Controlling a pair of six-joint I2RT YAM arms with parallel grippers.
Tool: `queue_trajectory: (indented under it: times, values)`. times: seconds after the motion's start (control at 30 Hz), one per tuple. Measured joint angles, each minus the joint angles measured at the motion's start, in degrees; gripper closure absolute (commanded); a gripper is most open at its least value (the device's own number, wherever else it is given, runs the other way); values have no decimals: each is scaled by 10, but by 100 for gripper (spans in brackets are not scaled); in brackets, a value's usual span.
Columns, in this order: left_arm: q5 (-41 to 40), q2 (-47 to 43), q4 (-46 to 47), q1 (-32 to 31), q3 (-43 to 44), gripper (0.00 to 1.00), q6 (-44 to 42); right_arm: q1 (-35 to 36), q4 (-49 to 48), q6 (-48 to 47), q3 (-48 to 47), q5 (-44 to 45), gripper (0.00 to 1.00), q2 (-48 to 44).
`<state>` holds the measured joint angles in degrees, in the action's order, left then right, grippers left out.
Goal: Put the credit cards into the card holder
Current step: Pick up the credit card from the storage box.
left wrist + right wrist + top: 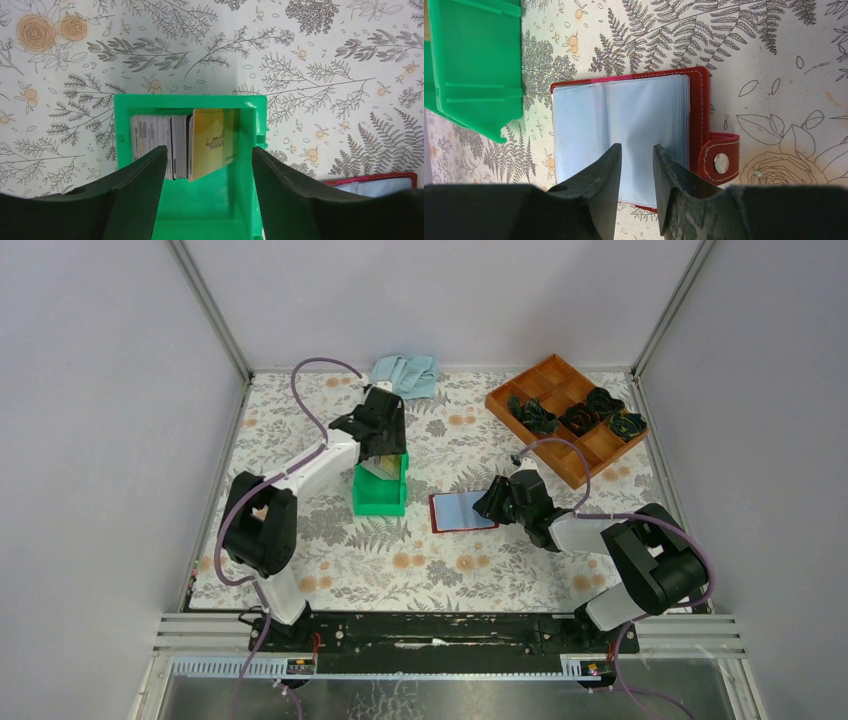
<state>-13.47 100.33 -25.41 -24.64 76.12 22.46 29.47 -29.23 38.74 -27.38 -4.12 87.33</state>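
Left tool [209, 152], open, hangs directly above the cards [212, 142] standing on edge in the bin [190, 101]; right tool [636, 150], half-closed over the holder [644, 110], grip cannot be told.

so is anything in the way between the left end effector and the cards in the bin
Nothing visible. The left end effector hangs open right over the green bin, whose top is uncovered. The cards stand on edge inside, the gold one leaning at the right of the stack.
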Motion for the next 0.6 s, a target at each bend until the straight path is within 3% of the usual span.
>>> queue_trajectory:
  times: [0.6]
  values:
    - [-93, 31, -29, -32, 13, 39, -19, 0, -4, 0, 0, 0, 63, 2]
